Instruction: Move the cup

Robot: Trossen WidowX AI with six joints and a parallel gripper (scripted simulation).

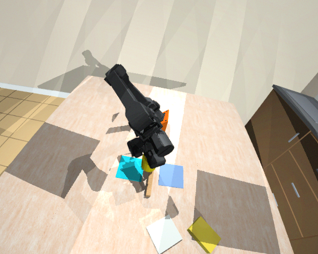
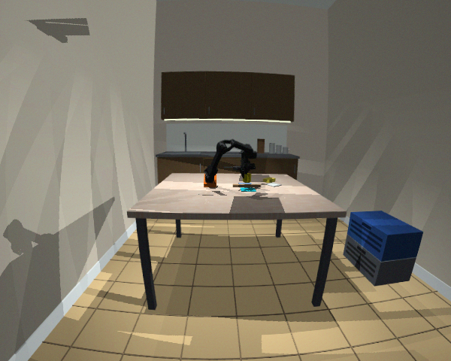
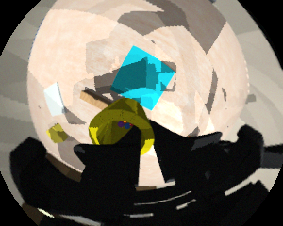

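A yellow cup (image 1: 146, 165) (image 2: 247, 177) (image 3: 117, 127) with marbles inside is held upright above the table (image 1: 222, 136) (image 2: 179, 201). My gripper (image 1: 151, 160) (image 2: 246, 173) (image 3: 144, 122) is shut on the cup. In the top view the cup hangs between the cyan pad (image 1: 128, 168) (image 2: 248, 189) (image 3: 143, 78) and the light blue pad (image 1: 170, 176), over the far end of a wooden stick (image 1: 148, 187) (image 3: 94, 98). The cup's base and the fingertips are hidden by the arm.
A white square (image 1: 164, 233) (image 3: 54, 97) and a yellow block (image 1: 204, 234) (image 2: 269, 179) (image 3: 57, 132) lie near the table's front edge. The arm's orange base (image 1: 165, 120) (image 2: 210, 180) stands behind the pads. A brown cabinet (image 1: 293, 169) stands to the right of the table.
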